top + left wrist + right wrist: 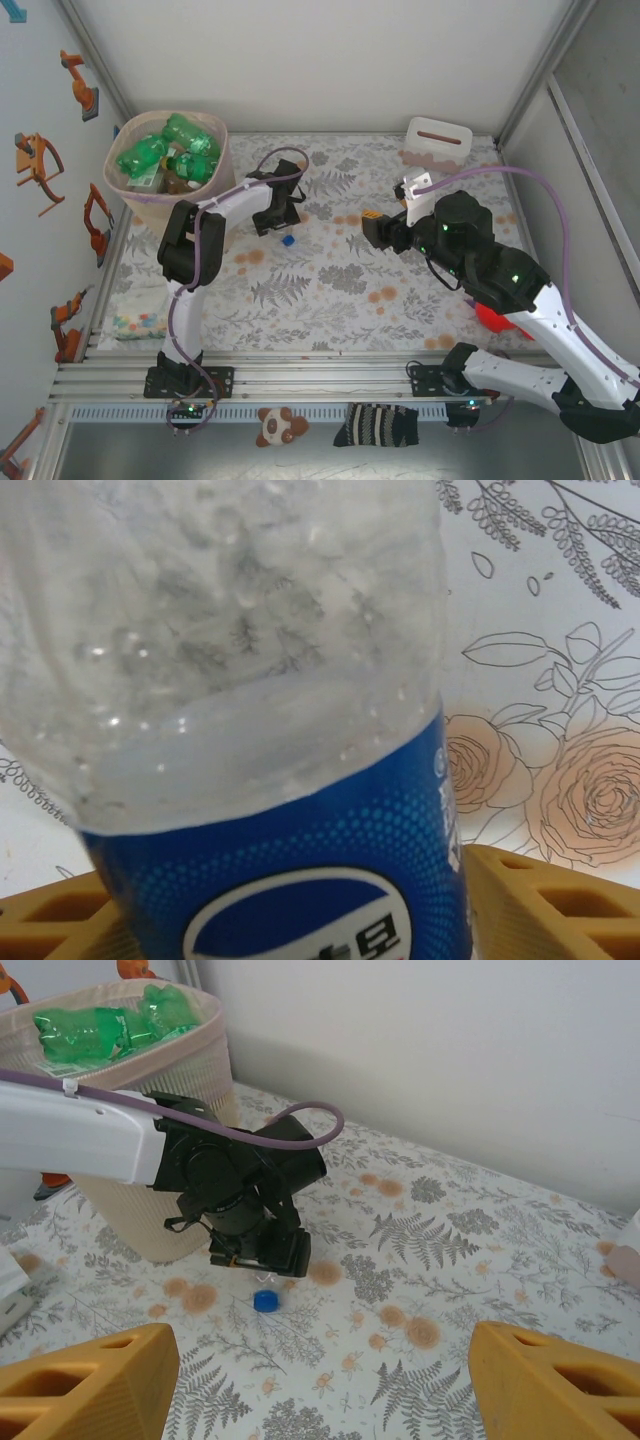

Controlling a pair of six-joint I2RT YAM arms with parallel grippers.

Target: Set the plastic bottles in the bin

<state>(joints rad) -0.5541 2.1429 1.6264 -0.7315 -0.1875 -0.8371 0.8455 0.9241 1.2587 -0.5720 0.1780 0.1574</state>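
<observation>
A clear plastic bottle (pixel 250 680) with a blue label sits between the yellow fingers of my left gripper (pixel 290 910), which is not yet shut on it. It lies on its side on the table, and its blue cap (pixel 266 1300) pokes out below the left gripper (pixel 255 1252). The bottle's cap (pixel 288 240) also shows in the top view, under the left gripper (pixel 277 215), right of the bin (pixel 226 150). The bin holds green bottles (pixel 165 152). My right gripper (pixel 372 228) hovers mid-table, open, with nothing between its fingers (pixel 90 1375).
A white box with a slot (pixel 437 142) stands at the back right. A red object (pixel 490 318) lies under the right arm. A speckled bag (pixel 140 322) rests at the left edge. The bin's perforated wall (pixel 120 1210) stands close behind the left gripper.
</observation>
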